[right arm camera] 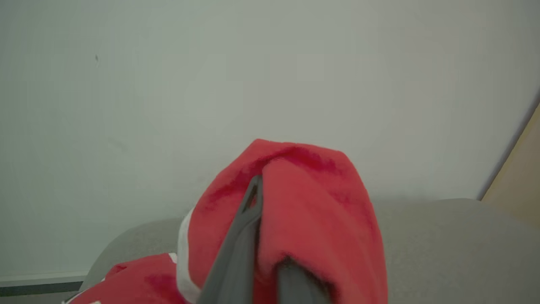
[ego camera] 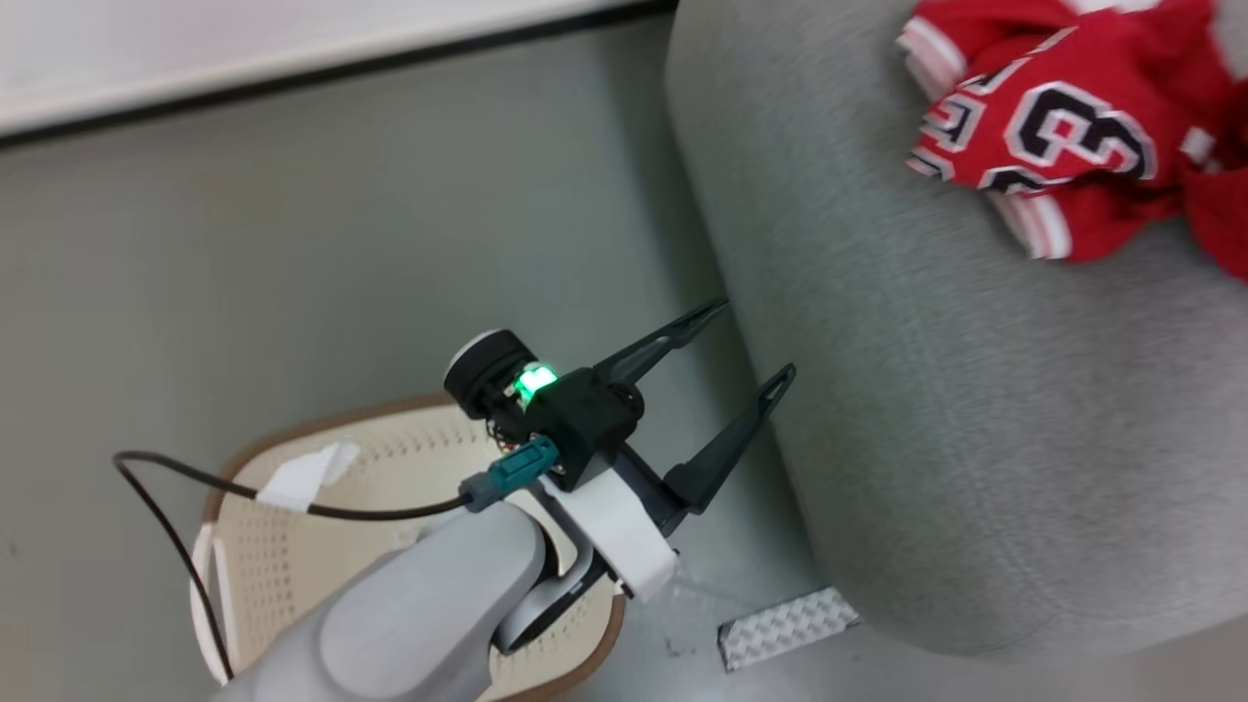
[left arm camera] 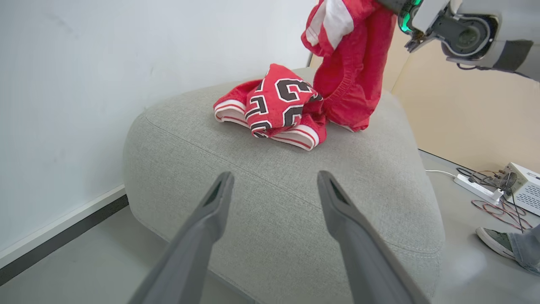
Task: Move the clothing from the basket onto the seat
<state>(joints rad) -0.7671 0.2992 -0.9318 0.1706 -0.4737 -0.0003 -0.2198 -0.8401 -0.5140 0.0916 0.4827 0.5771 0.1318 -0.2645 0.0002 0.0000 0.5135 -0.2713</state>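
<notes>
A red jersey (ego camera: 1063,127) with black numbers lies crumpled on the grey seat (ego camera: 975,409), also seen in the left wrist view as the jersey (left arm camera: 278,105) on the seat (left arm camera: 274,219). Beside it a second red garment (left arm camera: 354,76) with white trim hangs down, its lower end touching the cushion. My right gripper (right arm camera: 258,190) is shut on that garment (right arm camera: 312,202). My left gripper (ego camera: 756,339) is open and holds nothing, between the seat's edge and the cream basket (ego camera: 292,434) at the lower left; its fingers (left arm camera: 219,190) point at the seat.
A white wall and dark skirting (left arm camera: 63,236) run behind the seat. On the floor to the right lie a power strip (left arm camera: 476,188), a white box with wires (left arm camera: 523,190) and a person's shoe (left arm camera: 498,240). A ridged metal plate (ego camera: 785,629) lies by the seat's base.
</notes>
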